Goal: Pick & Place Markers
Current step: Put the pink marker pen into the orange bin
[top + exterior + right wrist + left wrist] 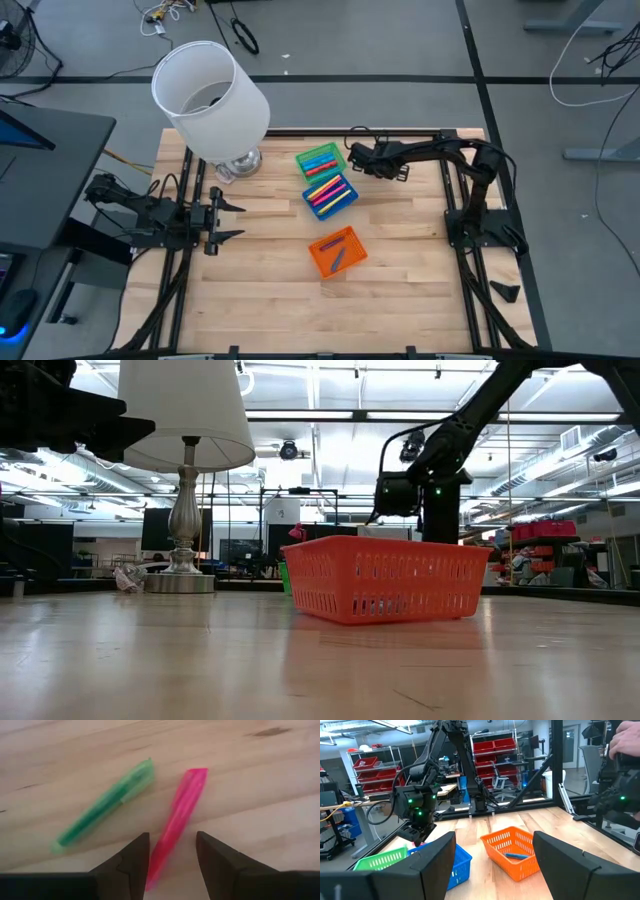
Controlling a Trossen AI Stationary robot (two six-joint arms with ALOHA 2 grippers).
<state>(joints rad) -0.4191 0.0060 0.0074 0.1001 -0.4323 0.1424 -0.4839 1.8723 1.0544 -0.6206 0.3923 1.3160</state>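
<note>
A pink marker (180, 812) and a green marker (107, 805) lie flat on the bare wood, side by side and apart. My right gripper (172, 837) hovers over them, slanting down and open, with one finger on each side of the pink marker's nearer end and touching nothing. In the high view this gripper (352, 158) is at the far middle of the table, just right of the green tray (320, 160). More markers lie in the green tray, the blue tray (330, 195) and the orange tray (337, 252). My left gripper (235, 220) waits open at the table's left edge.
A lamp with a white shade (210, 95) stands at the far left, its silver base (180, 582) on the wood. The three trays run in a line from the far middle toward the table's centre. Bare wood lies left, right and near of the orange tray.
</note>
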